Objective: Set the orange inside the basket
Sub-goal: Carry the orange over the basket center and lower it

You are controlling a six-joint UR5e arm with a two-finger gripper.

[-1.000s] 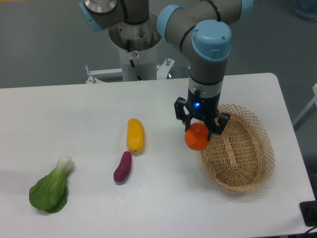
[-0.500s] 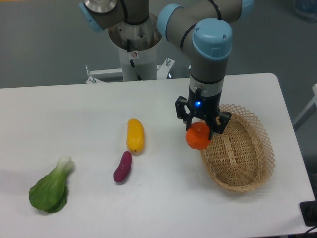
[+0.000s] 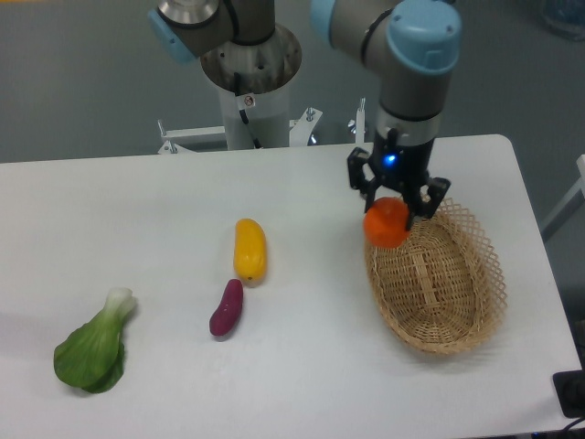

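Pinching the orange [image 3: 387, 223], the fingers [image 3: 426, 203] hang over the basket's [image 3: 475, 315] far-left rim.

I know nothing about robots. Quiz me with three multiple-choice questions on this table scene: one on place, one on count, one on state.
1. Where is the small round bright-orange fruit?
A. beside the green leafy vegetable
B. at the oval tan wicker basket's upper-left rim
C. on the floor

2. How many vegetables lie on the white table left of the basket?
A. three
B. one
C. five

3. The two-finger gripper is:
A. open and empty
B. out of sight
C. shut on the orange

B: it overlaps that rim.
A: yellow, purple, green.
C: fingers clamp it.
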